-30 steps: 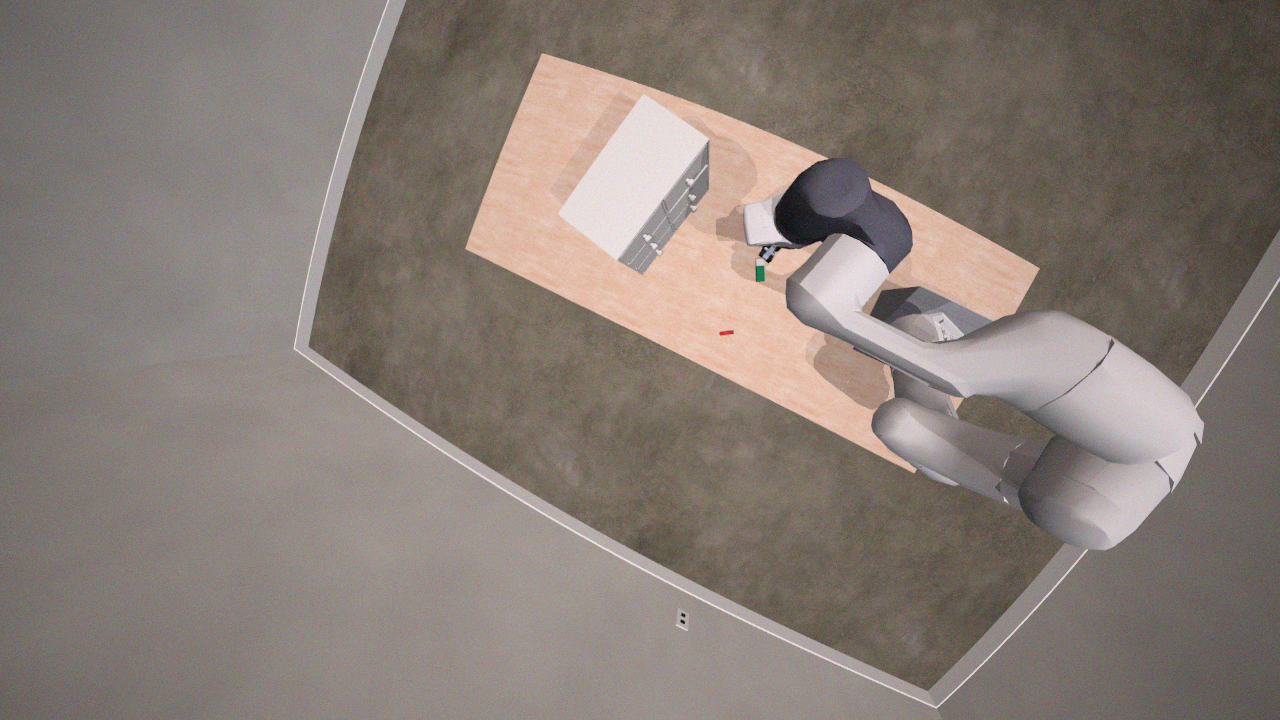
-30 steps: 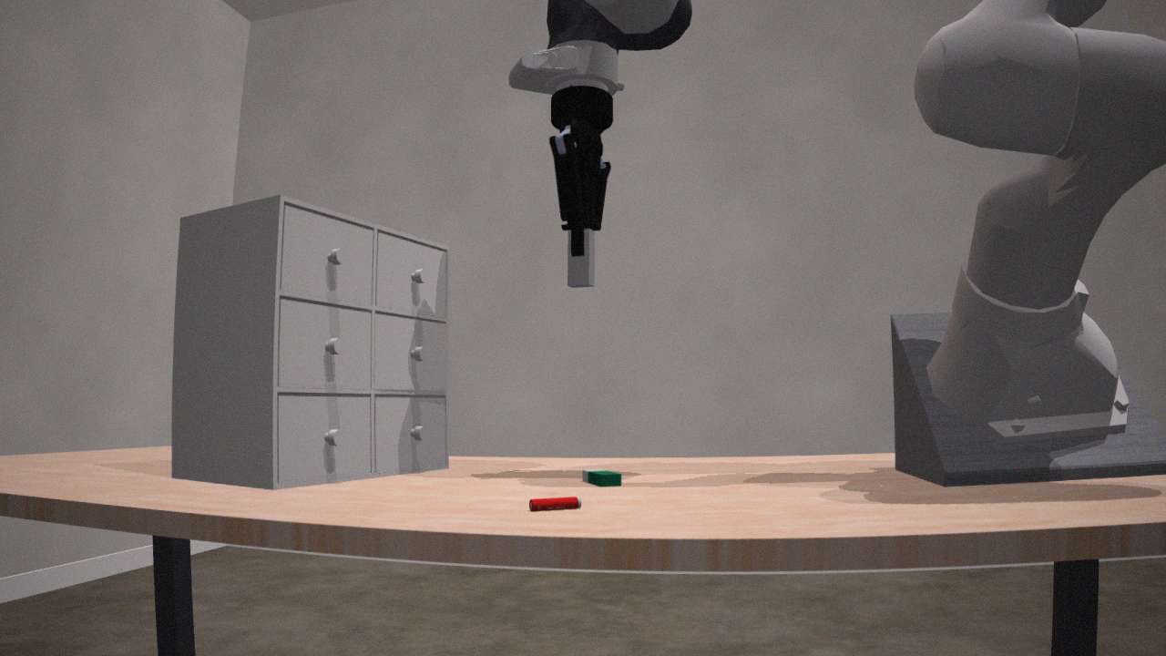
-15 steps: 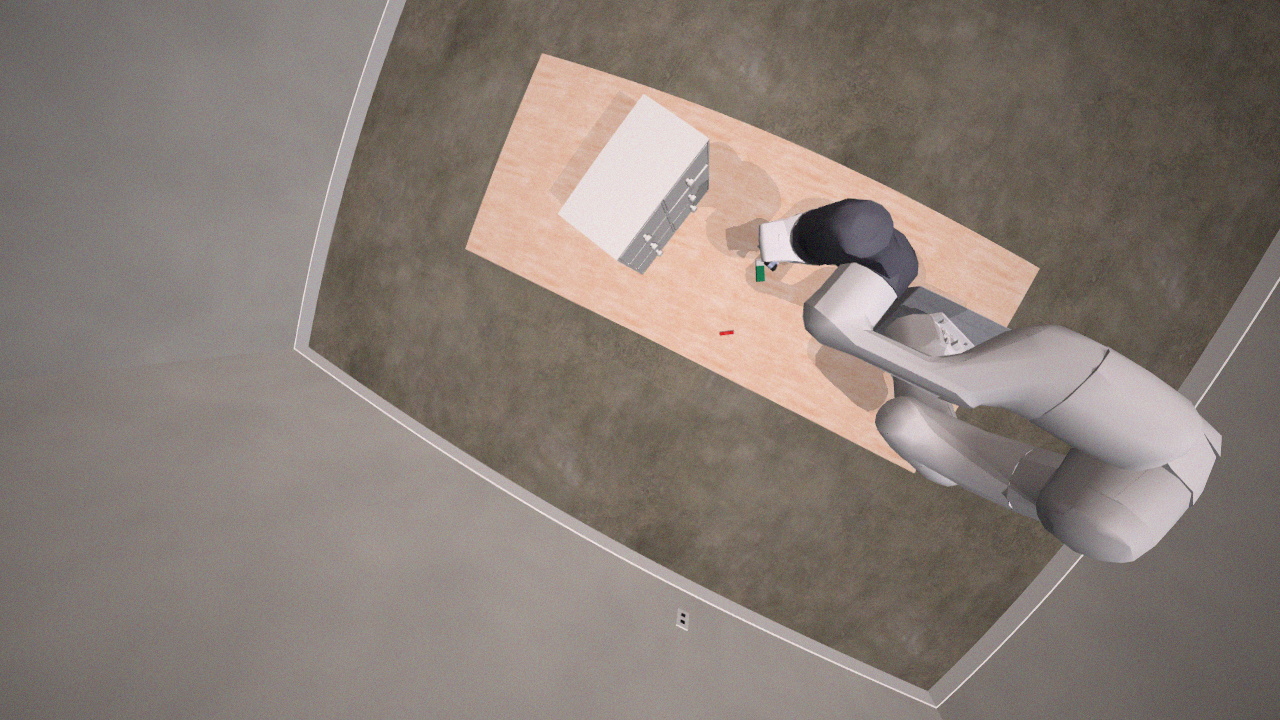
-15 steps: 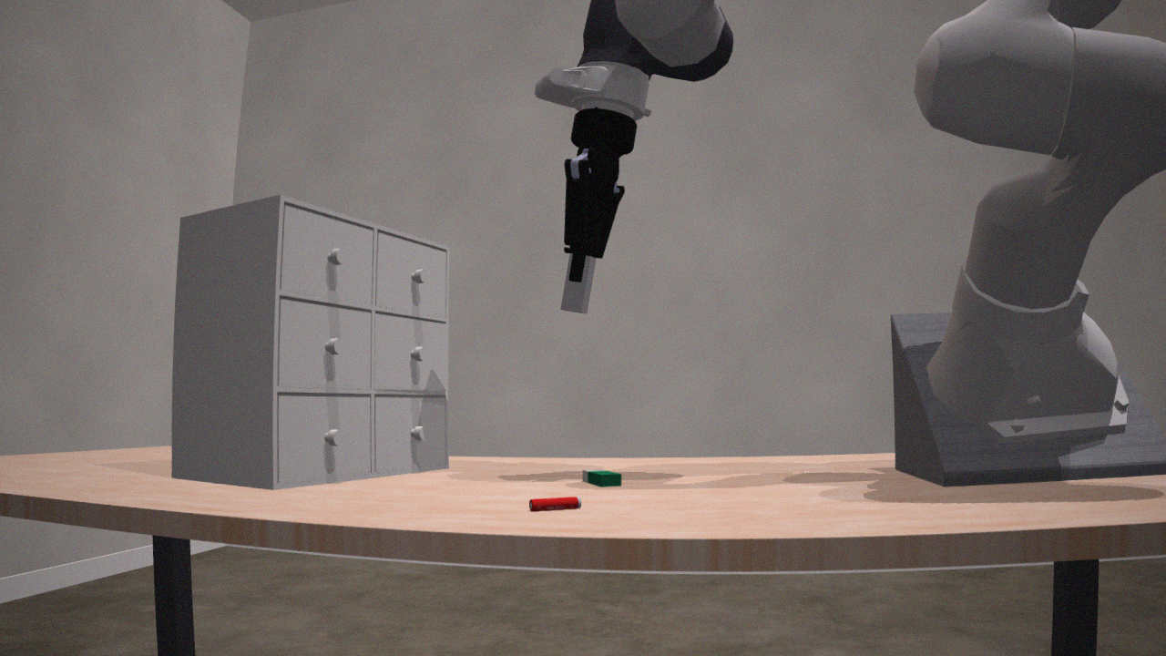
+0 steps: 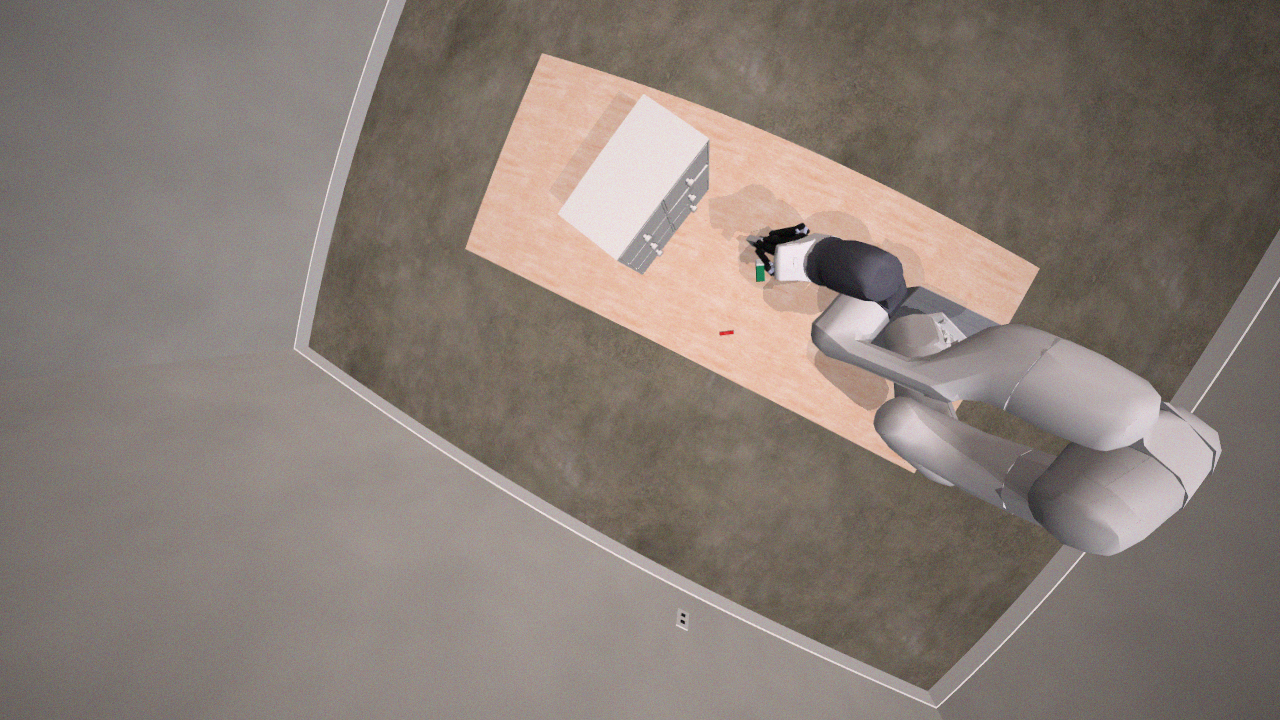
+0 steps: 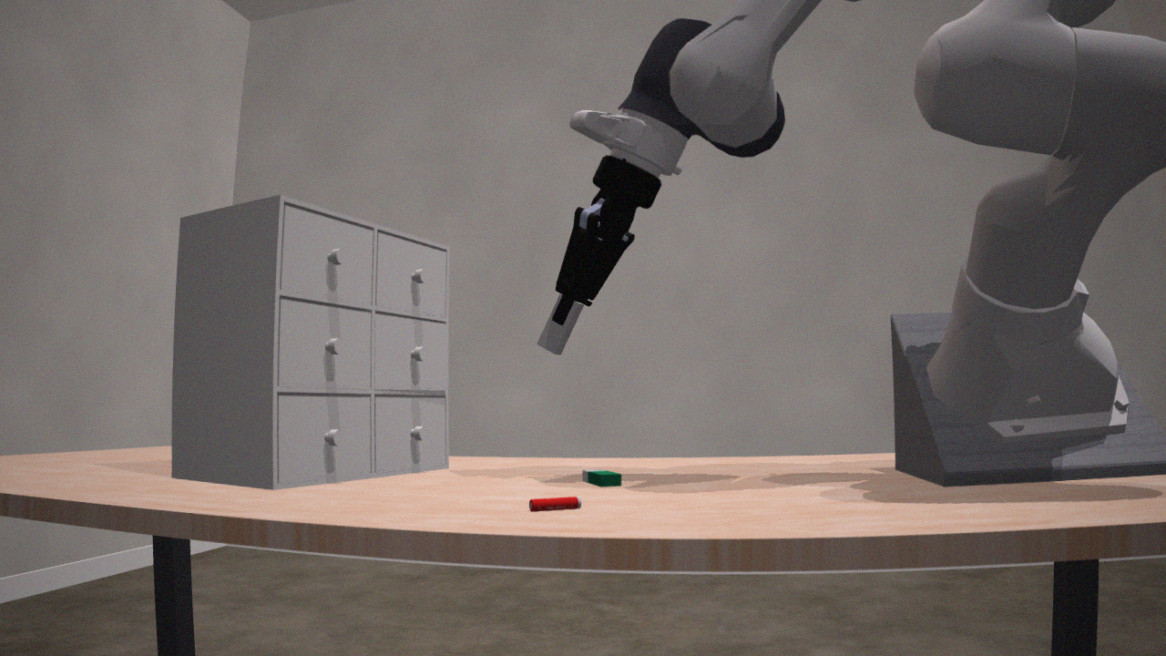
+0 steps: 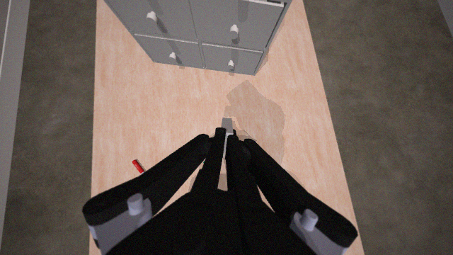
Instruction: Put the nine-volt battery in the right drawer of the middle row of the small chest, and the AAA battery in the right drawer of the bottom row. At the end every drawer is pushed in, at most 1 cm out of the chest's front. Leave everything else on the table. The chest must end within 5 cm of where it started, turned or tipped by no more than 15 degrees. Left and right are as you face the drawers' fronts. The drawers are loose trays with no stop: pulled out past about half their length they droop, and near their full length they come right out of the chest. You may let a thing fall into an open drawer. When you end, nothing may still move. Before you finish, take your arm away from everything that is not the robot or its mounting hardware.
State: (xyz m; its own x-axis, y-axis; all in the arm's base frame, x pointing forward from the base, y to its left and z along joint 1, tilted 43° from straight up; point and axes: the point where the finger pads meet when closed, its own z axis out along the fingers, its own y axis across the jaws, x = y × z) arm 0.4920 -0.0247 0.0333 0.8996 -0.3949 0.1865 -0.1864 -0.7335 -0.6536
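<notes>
Plain grey walls (image 5: 179, 179) (image 6: 733, 391) and a mottled brown-grey floor (image 5: 554, 429) (image 6: 619, 611) (image 7: 371, 88) surround a pale wood-grained bench (image 5: 680, 304) (image 6: 692, 522) (image 7: 159, 106) on dark legs, with soft arm shadows across its top. Toward one end stands a light-grey box-shaped chest (image 5: 626, 170) (image 6: 224, 351) (image 7: 170, 21) with small round knobs, all six drawers apparently pushed in. The green block-shaped nine-volt battery (image 5: 759, 272) (image 6: 604, 477) lies flat in front of it, and the slim red cylindrical AAA battery (image 5: 726, 333) (image 6: 555, 504) (image 7: 137, 166) lies on its side nearer the long edge. Above them the black two-fingered pincer (image 5: 757, 243) (image 6: 559, 328) (image 7: 226, 125) hangs tilted, its tips pressed together on nothing. Opening the middle row's right drawer looks like the step in hand. To do it well, spread the fingers before reaching the knob, line them up square to the drawer front, close gently around the knob and draw straight out, slowly, stopping short of half the tray's length so it neither droops nor slips free. A sideways tug could turn the chest; a low approach could knock the neighbouring knob below. Leave enough opening for the nine-volt battery to drop in.

1. The arm's wrist (image 5: 793, 261) (image 6: 644, 140) is lowering and shifting away from the chest (image 5: 633, 179) (image 6: 224, 351) (image 7: 219, 25).
2. The fingers (image 5: 763, 254) (image 6: 551, 341) are descending, tilting with their tips toward the chest.
3. The arm's shadow is sliding off the right-hand drawer fronts (image 6: 412, 338).
</notes>
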